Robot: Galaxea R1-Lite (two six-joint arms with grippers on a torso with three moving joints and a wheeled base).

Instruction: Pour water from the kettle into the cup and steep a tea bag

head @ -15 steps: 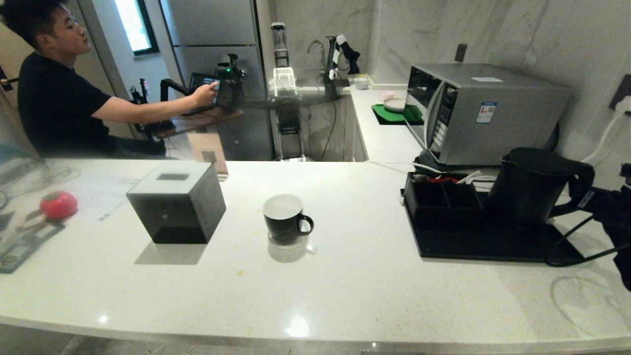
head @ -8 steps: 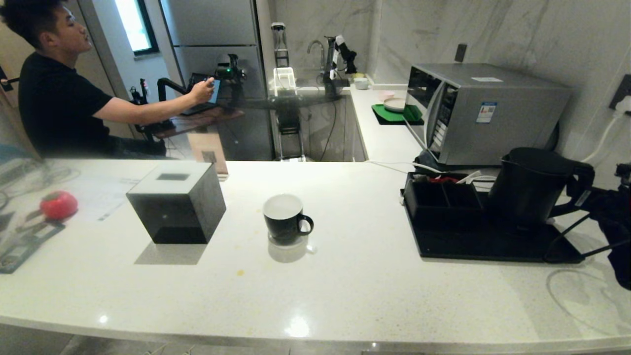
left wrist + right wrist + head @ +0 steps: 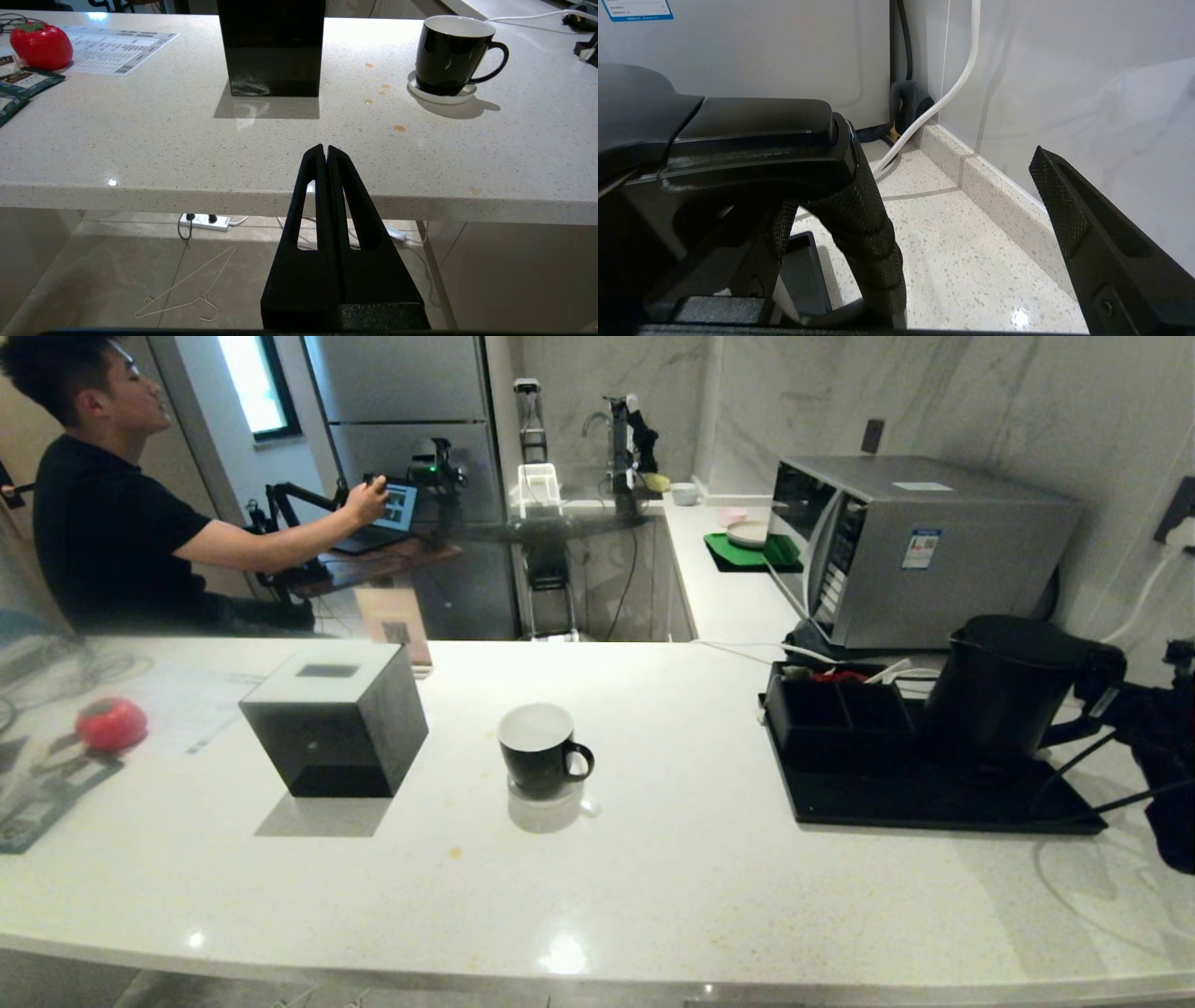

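The matte black kettle [image 3: 1004,686] stands on a black tray [image 3: 934,798] at the right of the counter. My right gripper [image 3: 915,196] is open at the kettle's textured handle [image 3: 859,219]. The handle sits between the two fingers, nearer one than the other. In the head view this gripper [image 3: 1125,705] shows at the right edge, against the handle. The black cup [image 3: 539,747] with a white inside stands on a coaster mid-counter, also seen as the cup [image 3: 448,53]. My left gripper [image 3: 325,148] is shut and empty, parked before the counter's front edge. The tea bag is at the far left of the counter.
A black box [image 3: 331,719] stands left of the cup. A red round object [image 3: 110,723] and dark teal sachets [image 3: 23,81] lie far left. A microwave [image 3: 924,546] and the wall [image 3: 1064,93] close in behind the kettle. A seated person [image 3: 103,523] is beyond the counter.
My right arm has pushed in toward the kettle handle, farther from the counter's front edge. The person's hand has shifted at the laptop. Cup, kettle and left gripper have not moved.
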